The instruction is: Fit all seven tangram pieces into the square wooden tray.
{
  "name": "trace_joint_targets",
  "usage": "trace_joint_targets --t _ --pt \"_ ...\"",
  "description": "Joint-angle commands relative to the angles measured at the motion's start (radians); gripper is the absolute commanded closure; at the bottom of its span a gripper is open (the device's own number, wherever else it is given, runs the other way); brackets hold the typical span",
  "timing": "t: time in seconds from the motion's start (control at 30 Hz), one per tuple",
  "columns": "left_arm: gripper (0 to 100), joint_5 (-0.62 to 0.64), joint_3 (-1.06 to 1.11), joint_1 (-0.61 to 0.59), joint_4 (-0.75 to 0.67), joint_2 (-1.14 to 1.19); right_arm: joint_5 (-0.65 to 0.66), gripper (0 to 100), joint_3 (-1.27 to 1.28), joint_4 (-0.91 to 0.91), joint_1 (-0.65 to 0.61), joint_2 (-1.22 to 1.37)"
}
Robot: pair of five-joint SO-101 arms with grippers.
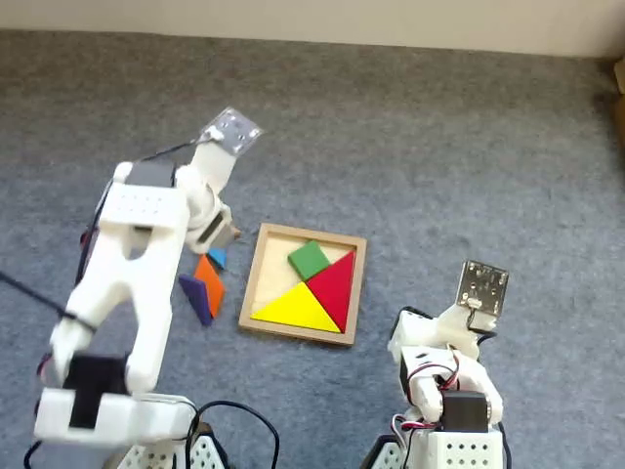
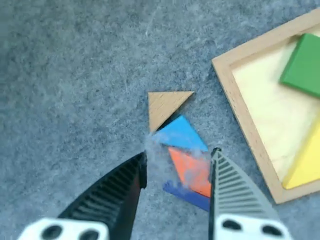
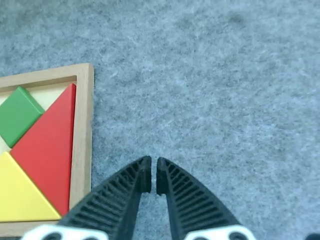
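**Loose pieces crowd one side of the tray**

Our right gripper (image 3: 150, 176), fingers nearly together and holding nothing, hangs over open carpet (image 3: 225, 75) just beside the rim of the tray (image 3: 82, 130). Our left gripper (image 2: 178, 154) stands open astride the orange piece (image 2: 192, 172), which overlaps a purple piece (image 2: 186, 193). A blue triangle (image 2: 180, 134) and a plain wooden triangle (image 2: 165, 105) lie just beyond. Inside the tray sit a green square (image 2: 304, 65), a yellow triangle (image 2: 305, 167) and a red triangle (image 3: 47, 145), with bare wood left along one side.

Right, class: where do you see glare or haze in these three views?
High view: the plate atop the left arm glares white. Left wrist view: a pale haze veils the blue piece beside the gripper. Right wrist view: evenly lit carpet.
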Motion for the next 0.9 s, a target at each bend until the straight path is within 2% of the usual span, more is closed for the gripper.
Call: trace_joint_targets --t 0.0,0.17,0.33,0.87 --pt "79 -0.12 -0.266 -0.01 0.149 0.159 -0.012 96.7 0.142 -0.001 0.012 -0.013" --pt "79 -0.213 -0.435 -0.01 0.219 0.318 -0.012 96.7 0.142 -0.001 0.012 -0.013" --pt "79 -0.273 -0.518 -0.01 0.224 0.443 -0.012 96.7 0.142 -0.001 0.012 -0.013" --pt "79 -0.275 -0.773 -0.01 0.222 0.763 -0.009 96.7 0.142 -0.005 0.012 -0.013"
